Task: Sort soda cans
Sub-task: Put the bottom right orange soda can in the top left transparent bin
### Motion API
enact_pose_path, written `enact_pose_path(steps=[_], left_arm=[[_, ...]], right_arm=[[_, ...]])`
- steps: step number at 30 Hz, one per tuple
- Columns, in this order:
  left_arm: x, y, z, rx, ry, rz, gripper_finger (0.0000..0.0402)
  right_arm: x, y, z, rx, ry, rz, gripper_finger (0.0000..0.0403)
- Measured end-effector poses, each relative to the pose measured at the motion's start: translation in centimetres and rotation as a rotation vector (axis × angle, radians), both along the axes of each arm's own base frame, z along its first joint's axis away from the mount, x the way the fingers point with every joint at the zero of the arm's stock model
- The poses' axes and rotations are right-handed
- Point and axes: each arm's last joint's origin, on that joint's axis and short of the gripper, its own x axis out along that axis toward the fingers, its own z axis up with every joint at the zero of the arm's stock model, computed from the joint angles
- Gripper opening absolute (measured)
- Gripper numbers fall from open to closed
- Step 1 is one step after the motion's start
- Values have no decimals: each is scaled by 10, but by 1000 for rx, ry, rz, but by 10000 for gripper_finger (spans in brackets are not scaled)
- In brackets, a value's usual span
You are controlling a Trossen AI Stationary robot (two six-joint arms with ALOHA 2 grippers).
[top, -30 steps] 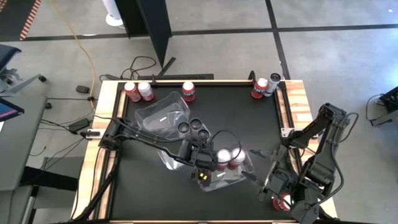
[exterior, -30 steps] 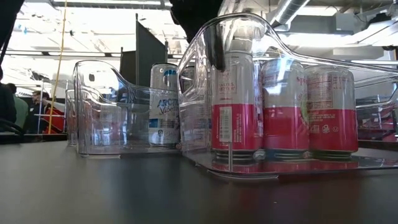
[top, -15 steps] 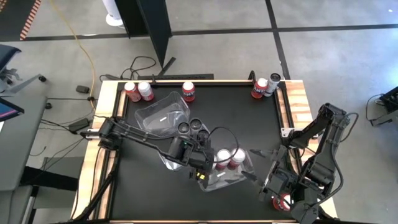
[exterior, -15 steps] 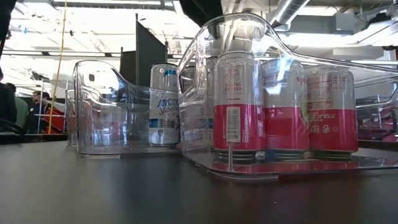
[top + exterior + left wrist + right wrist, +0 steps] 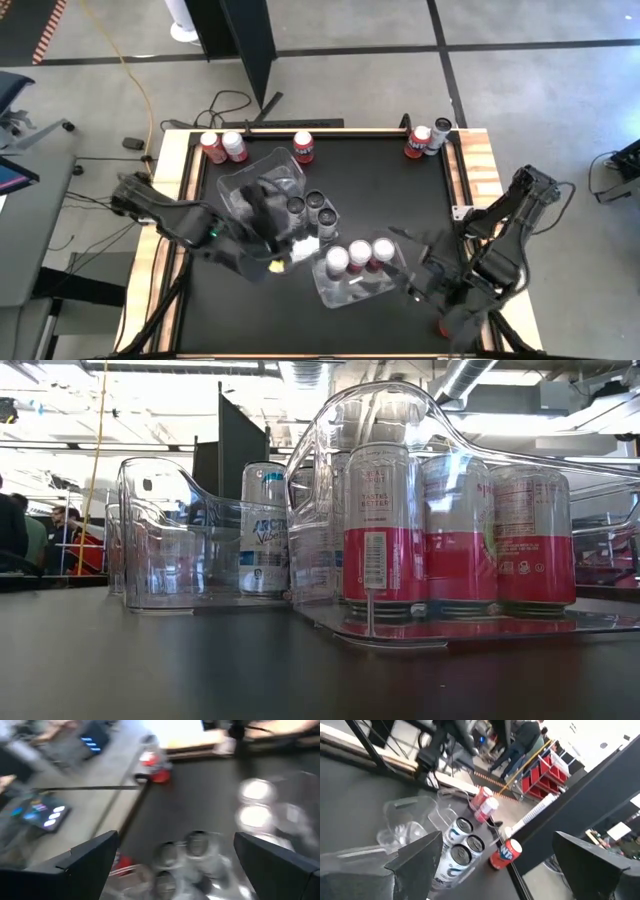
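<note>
Step in hand: sorting partly done; judging from the layout, sitting between one placement and the next pick.
Left hand (image 5: 275, 262): hovering left of the tabletop's middle, over the far tub with the dark-topped cans, fingers spread wide, gripping nothing.
Right hand (image 5: 400, 283): hanging over the near-right corner, fingers also spread wide, carrying nothing.
Sorted cans: three white-and-red cans (image 5: 380, 525) standing upright in the near clear tub (image 5: 352, 290); three dark-topped cans (image 5: 312, 209) standing close together at the other clear tub (image 5: 250, 185).
Unsorted cans: two (image 5: 221, 146) waiting at the far-left edge, one red can (image 5: 303, 146) near the middle of the far edge, two (image 5: 427, 138) at the far-right corner, one red can (image 5: 450, 327) partly hidden below the right arm.
Next move, as a guess: reaching with spread fingers for one loose can, closing around its body, keeping it upright, carrying it to the tub of matching colour.
Caution: avoiding a push against the thin tub walls while lowering.
</note>
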Motion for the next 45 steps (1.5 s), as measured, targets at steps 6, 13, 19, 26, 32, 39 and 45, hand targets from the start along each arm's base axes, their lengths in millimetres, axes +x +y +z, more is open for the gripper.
enact_pose_path(steps=[6, 13, 19, 26, 32, 39, 45], left_arm=[[-15, 33, -13, 8, 5, 149, 391], [-5, 73, -50, 39, 127, 217, 391], [12, 95, -64, 13, 104, 106, 391], [21, 98, -60, 23, 45, 18, 391], [25, 95, -56, -5, -15, -25, 391], [25, 79, -53, -70, -89, -66, 391], [26, 51, -44, -113, -214, -149, 391]], right_arm=[[18, -22, -5, 13, 112, -19, 395], [32, -42, -14, 113, 295, 34, 395], [35, -55, -18, 352, 492, 118, 395], [6, -55, -9, 755, 760, 7, 395], [-33, -30, -7, 1001, 943, -136, 395], [-93, 15, -8, 1123, 965, -243, 395], [-144, 35, -29, 1091, 849, -325, 395]])
